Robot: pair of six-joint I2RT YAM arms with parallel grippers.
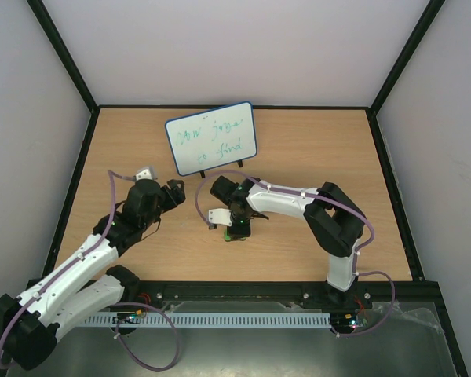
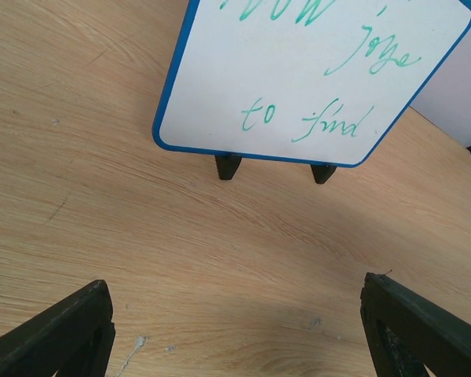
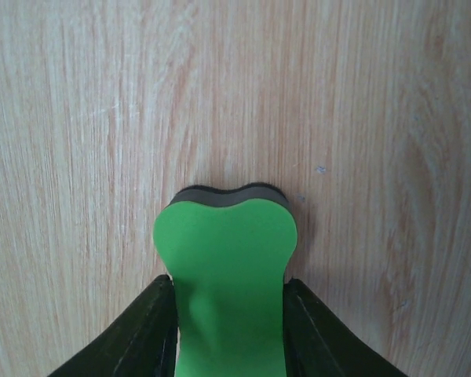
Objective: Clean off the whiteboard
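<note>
Right claw (image 3: 229, 310) clasps green eraser (image 3: 226, 243), whiteboard (image 1: 212, 137) upright just beyond.

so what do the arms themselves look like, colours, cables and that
The two arms match. The left arm and right arm have white shells on the long links and chunky black joints between them. A thin lilac cable runs loosely along each arm in loops. The fingers are plain black wedges with no markings that show.
</note>
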